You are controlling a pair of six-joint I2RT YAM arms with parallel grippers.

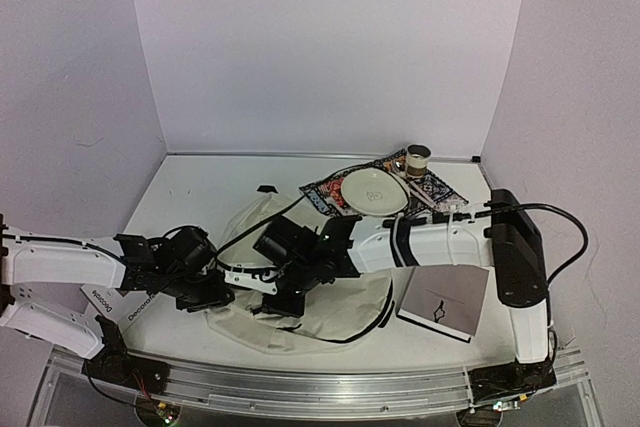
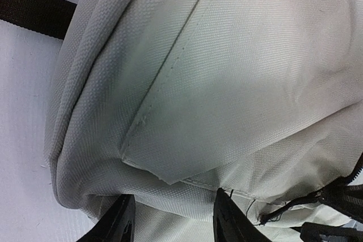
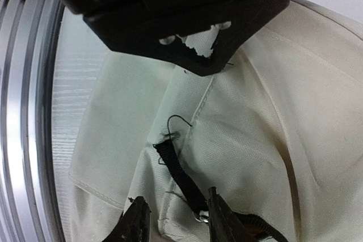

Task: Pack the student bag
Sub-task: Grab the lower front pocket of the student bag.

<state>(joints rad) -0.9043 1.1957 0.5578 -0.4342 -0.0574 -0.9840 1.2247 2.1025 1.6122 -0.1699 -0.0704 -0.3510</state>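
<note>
The student bag [image 1: 335,319], cream fabric with black zipper trim, lies flat at the near middle of the table. My left gripper [image 1: 213,294] is at its left edge. In the left wrist view its fingers [image 2: 116,224] are open over the fabric of the bag [image 2: 227,83], beside the zipper [image 2: 346,194]. My right gripper [image 1: 286,299] hovers over the bag's middle. In the right wrist view the right gripper [image 3: 173,222] straddles a black zipper pull strap [image 3: 178,171] on the bag [image 3: 261,123]. The strap lies against one finger and a gap remains.
A white plate [image 1: 372,190] sits on a patterned cloth [image 1: 325,193] at the back right, with a cup [image 1: 417,159] behind. A grey notebook [image 1: 443,302] lies right of the bag. A white printed card [image 1: 112,304] lies at the left. A metal rail [image 1: 300,387] lines the near edge.
</note>
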